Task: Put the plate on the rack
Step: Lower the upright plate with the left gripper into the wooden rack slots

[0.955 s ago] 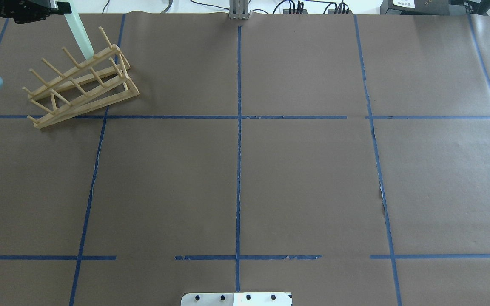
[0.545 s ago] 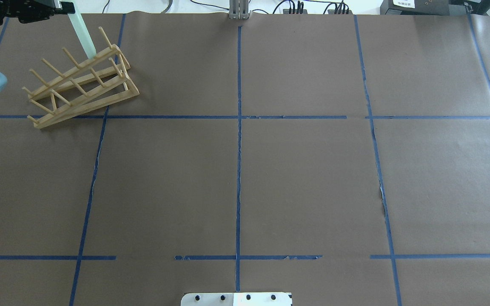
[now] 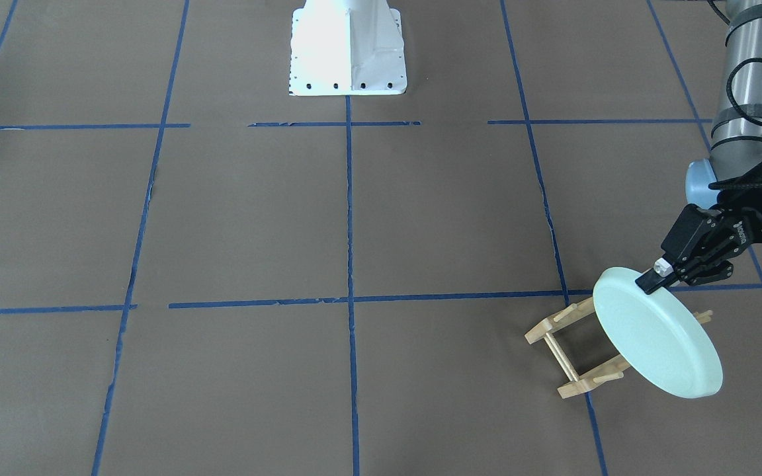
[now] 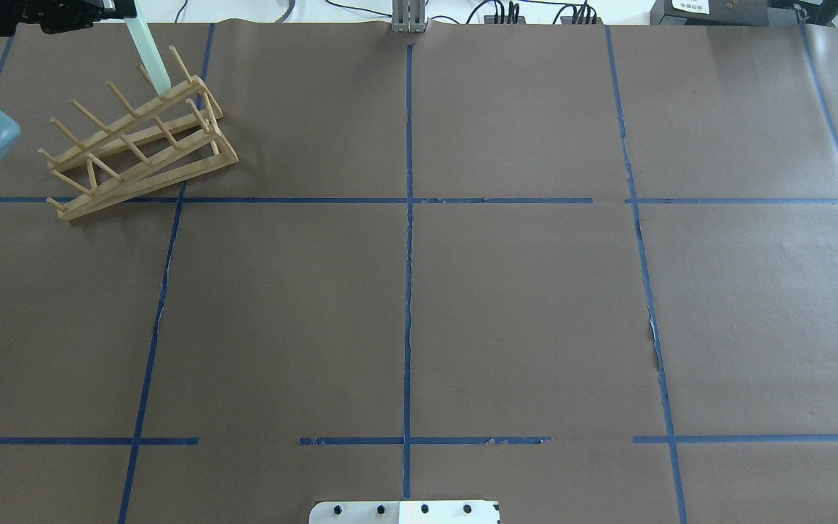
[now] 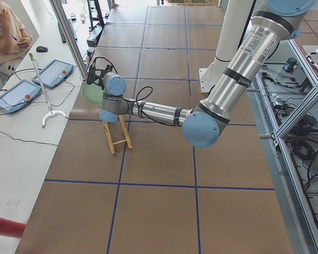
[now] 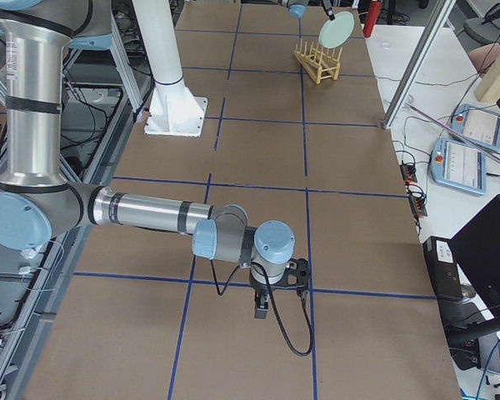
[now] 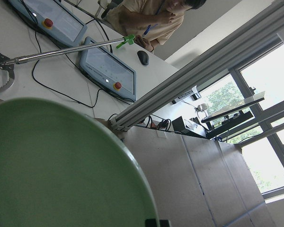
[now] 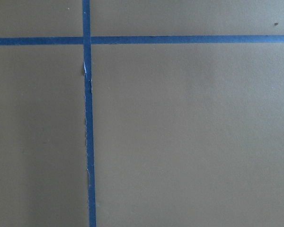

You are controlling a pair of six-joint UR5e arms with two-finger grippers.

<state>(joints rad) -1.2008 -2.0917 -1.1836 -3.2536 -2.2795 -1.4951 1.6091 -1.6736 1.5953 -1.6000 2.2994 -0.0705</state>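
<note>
Nudged slightly rightward since a second ago, the left gripper (image 3: 652,281) pinches the plate (image 3: 659,337) by its rim. It is tilted over the rack (image 3: 569,350) at the table's (image 4: 463,291) far-left corner, perhaps touching it. I cannot tell whether the right gripper (image 6: 262,307) is closed.

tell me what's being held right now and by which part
The left gripper pinches the pale green plate by its upper rim, above the rack.
</note>
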